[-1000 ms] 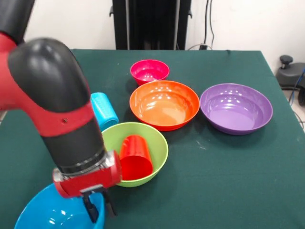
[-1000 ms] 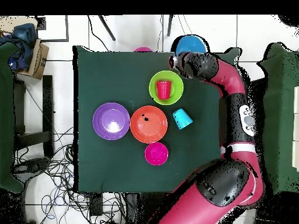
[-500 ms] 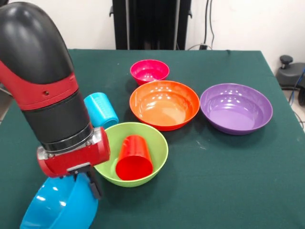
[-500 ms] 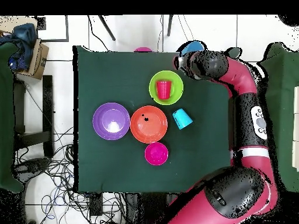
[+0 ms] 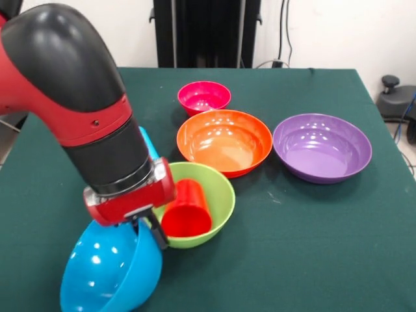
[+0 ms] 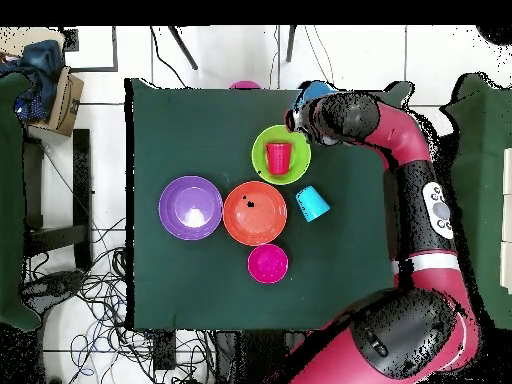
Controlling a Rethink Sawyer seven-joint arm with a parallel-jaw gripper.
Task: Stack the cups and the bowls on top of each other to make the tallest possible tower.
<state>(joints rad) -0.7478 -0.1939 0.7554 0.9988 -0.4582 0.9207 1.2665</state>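
Blue bowl (image 5: 110, 273) hangs tilted steeply at the near edge of the table (image 5: 312, 234), lifted and swung toward the lime green bowl (image 5: 195, 205) compared with half a second ago, when it sat lower and further out to the side. Its rim now sits just beside the green bowl's edge, and its hollow holds nothing. The gripper (image 5: 148, 231) has its fingers closed on the blue bowl's rim, one finger showing dark against the outer wall, so the bowl hangs from that pinch. The arm (image 5: 78, 110) has moved inward with it and now covers most of the light blue cup (image 6: 313, 204), which lies on its side on the cloth next to the orange bowl (image 5: 224, 142); the overhead view shows that cup plainly. Inside the lime green bowl a red cup (image 5: 187, 209) lies on its side with its mouth toward the near rim, as before; the green bowl itself has shifted slightly toward the orange one. The orange bowl, the purple bowl (image 5: 322, 147) and the small pink-red bowl (image 5: 204, 97) are all upright and hold nothing, each in its earlier place, with no stack yet built.
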